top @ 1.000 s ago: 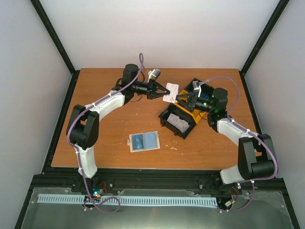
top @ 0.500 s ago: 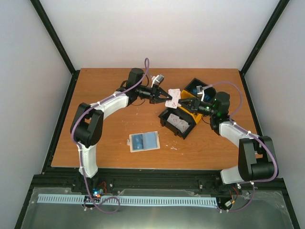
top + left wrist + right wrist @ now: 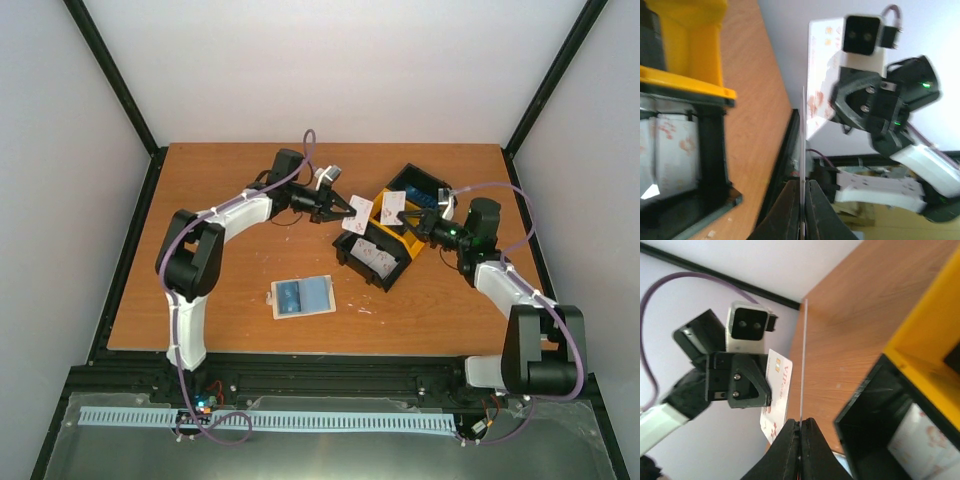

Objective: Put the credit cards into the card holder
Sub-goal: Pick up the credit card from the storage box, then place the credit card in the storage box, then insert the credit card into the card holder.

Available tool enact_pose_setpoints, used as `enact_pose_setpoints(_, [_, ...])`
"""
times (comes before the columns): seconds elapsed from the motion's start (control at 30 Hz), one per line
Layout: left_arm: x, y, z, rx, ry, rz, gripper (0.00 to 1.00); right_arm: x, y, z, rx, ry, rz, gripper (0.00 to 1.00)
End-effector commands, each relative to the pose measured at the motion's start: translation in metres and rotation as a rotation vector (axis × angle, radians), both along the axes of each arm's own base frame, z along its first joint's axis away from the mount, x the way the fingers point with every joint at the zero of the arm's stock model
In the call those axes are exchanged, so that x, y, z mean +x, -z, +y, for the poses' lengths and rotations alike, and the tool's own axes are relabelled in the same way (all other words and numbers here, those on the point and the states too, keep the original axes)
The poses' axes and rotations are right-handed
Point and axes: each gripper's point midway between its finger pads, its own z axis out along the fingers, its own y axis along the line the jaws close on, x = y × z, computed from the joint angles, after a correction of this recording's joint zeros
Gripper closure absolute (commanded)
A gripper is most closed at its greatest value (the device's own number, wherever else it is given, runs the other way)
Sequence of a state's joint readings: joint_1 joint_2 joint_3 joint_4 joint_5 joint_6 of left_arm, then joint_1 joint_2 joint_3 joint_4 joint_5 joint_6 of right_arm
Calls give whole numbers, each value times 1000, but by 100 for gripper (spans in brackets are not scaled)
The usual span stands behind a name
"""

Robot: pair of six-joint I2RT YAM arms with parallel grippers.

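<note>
Both arms were up over the table [image 3: 220, 300] by the black-and-yellow tray [image 3: 360, 274], each with a card. The left jaws were pinched shut on the left card [image 3: 358, 217], a white one with red print, held up by the tray's left side. The right jaws were clamped tight on the right card [image 3: 393, 207], same sort, held above the yellow middle of the tray. The two cards were close together but not touching. More white cards with red print [image 3: 375, 258] lay in the tray's front black compartment. The card holder [image 3: 312, 294] lay flat on the table nearer the front edge, close to the tray, with something blue on its left half.
</note>
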State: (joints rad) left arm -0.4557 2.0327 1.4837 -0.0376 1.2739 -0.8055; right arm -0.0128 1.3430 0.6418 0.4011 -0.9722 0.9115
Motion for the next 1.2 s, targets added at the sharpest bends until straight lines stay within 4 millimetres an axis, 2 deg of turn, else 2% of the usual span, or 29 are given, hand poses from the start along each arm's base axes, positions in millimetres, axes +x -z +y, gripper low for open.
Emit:
enact_pose_setpoints(0.0, [11,35,-12,192,-28,-114,98,2,21,-22,-183,126,56,97])
enact_pose_setpoints(0.1, [10,63,-17,314,-35,-137,98,0,35,-44,-300,249,118,97])
enact_pose_setpoints(0.2, [6,77,-23,378,-22,-169,98,-6,38,-60,-372,332,140,97])
enact_pose_setpoints(0.4, [-10,104,-34,499,23,-200,97,-16,34,-64,-394,352,137,97])
enact_pose_setpoints(0.5, [-10,113,-32,542,23,-212,96,-18,35,-63,-391,348,144,97])
enact_pose_setpoints(0.57, [-6,115,-31,568,14,-224,90,-19,35,-63,-392,347,150,97])
enact_pose_setpoints(0.67, [4,100,-32,582,-8,-269,73,-22,28,-59,-387,324,140,97])
enact_pose_setpoints(0.77, [11,67,-34,557,-36,-325,59,-27,14,-47,-355,266,94,97])
enact_pose_setpoints(0.87, [11,35,-30,540,-76,-363,52,-35,-2,-22,-308,160,28,97])
enact_pose_setpoints(0.93, [9,18,-23,542,-118,-378,46,-47,-12,3,-237,46,-22,97])
enact_pose_setpoints(1.03, [7,6,3,592,-238,-376,39,-61,-21,36,-177,-49,-55,97])
enact_pose_setpoints(1.1, [0,-7,29,610,-346,-368,36,-66,-15,52,-176,-68,-26,97])
enact_pose_setpoints(1.17, [-13,-6,52,616,-426,-334,34,-74,-10,74,-167,-102,5,97])
